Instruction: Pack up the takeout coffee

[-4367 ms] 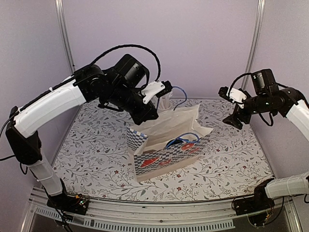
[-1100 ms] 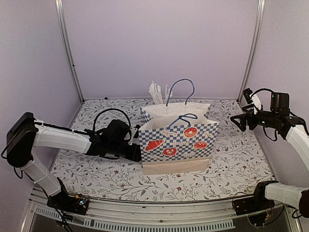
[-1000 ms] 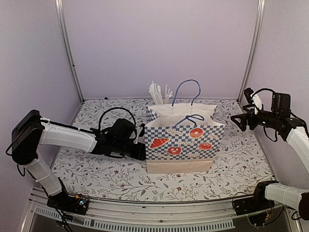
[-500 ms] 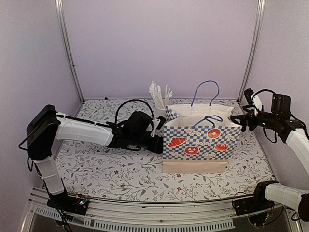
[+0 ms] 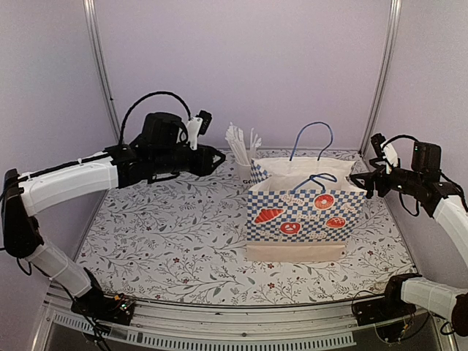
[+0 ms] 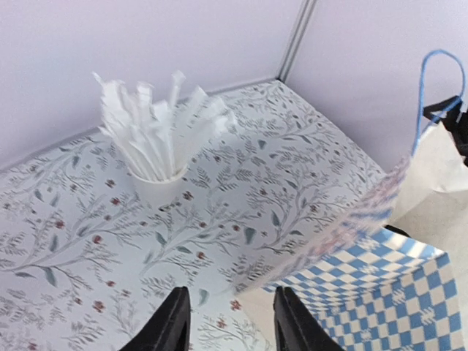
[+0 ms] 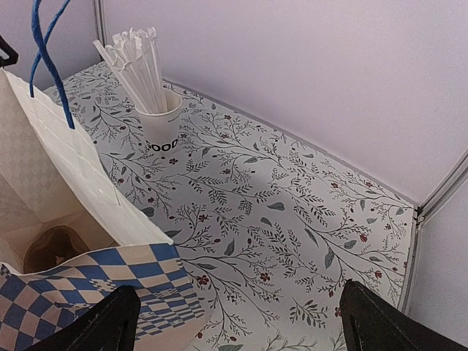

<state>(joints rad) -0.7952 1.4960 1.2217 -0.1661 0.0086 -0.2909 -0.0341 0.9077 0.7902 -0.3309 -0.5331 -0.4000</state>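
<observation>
your left gripper (image 6: 230, 307) was open, up above the desk (image 5: 168, 241) near the cup of straws (image 7: 161, 131). your right gripper (image 7: 240, 292) was open too, just beside the top right edge of the bag (image 5: 303, 208). the bag stood upright. you could not see the takeout coffee; only something brown showed deep inside the bag.

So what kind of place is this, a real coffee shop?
Probably a robot test booth, not a shop: plain lilac walls close around one floral table, a left arm and right arm are mounted at its near edge, and a paper bag stands on it.
</observation>
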